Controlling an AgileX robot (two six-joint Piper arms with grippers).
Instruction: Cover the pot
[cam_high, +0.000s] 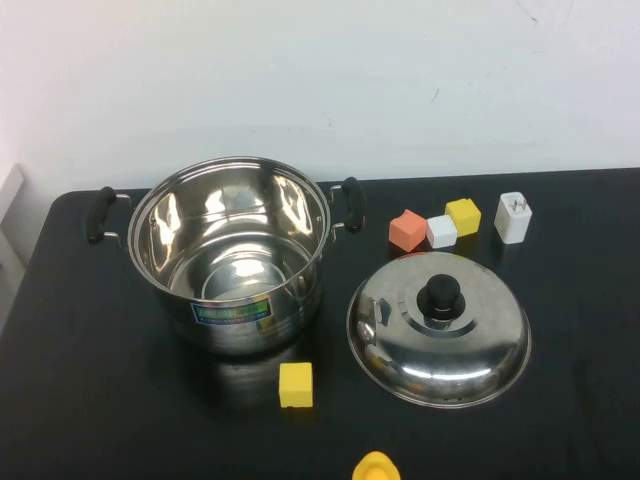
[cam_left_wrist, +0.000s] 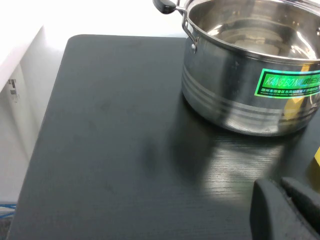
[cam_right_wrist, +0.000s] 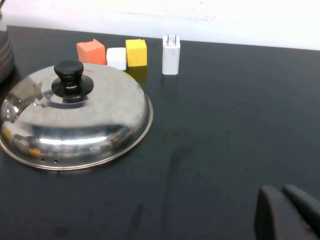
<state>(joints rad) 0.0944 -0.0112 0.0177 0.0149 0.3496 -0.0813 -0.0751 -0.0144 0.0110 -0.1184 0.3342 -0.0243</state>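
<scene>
The steel pot with black side handles and a blue-green label stands open and empty at the table's left-middle; it also shows in the left wrist view. The domed steel lid with a black knob lies flat on the table to the pot's right, and shows in the right wrist view. My left gripper is shut and empty, high over the table near the pot's front left. My right gripper is shut and empty, off to the lid's right. Neither gripper appears in the high view.
An orange cube, a white cube, a yellow cube and a white plug adapter sit behind the lid. A yellow cube lies in front of the pot. A yellow object is at the front edge.
</scene>
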